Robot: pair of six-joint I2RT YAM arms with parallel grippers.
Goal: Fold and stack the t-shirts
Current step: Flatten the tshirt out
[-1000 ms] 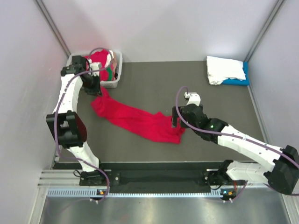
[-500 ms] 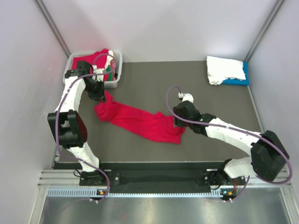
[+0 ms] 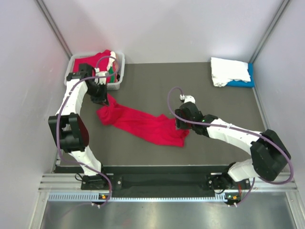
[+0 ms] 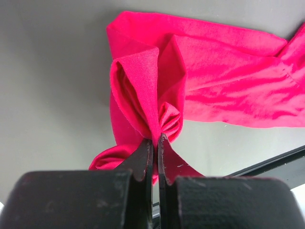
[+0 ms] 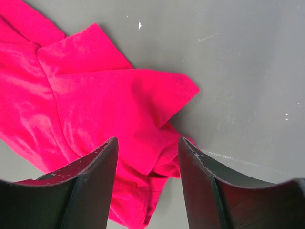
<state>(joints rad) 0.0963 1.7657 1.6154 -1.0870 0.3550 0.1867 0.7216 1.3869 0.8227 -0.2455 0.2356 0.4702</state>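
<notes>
Right, we see one red t-shirt (image 3: 143, 125) strung out on the dark table (image 3: 157, 86), running from far left, just near of the plastic tub (image 3: 118, 82), down to the near right around the table's middle. It lies as a rumpled band, not spread flat, w/ a bunched knot at its far-left end. The left gripper (image 3: 101, 98) sits at that knot. In the left wrist view we see its jaws almost together w/ a fold of red cloth pinched between them, so it's clamped on the shirt, and the cloth fans out from the pinch in pleats. The right gripper (image 3: 180, 125) is at the opposite, near-right end. In the right wrist view its fingers (image 5: 93, 164) stand roughly half spread, straddling a corner of the shirt, approx. over a folded-over flap w/ a pointed tip aimed right. We can't tell whether the fingertips touch the cloth, and nothing is pinched between them. More red cloth (image 3: 101, 58) is heaped in the tub at the far-left corner, w/ bits of green and white beside it. At the far right, well apart from both arms, a folded white shirt (image 3: 228, 70) lies on top of a blue one (image 3: 242, 83), which shows only along the near-right edge.
</notes>
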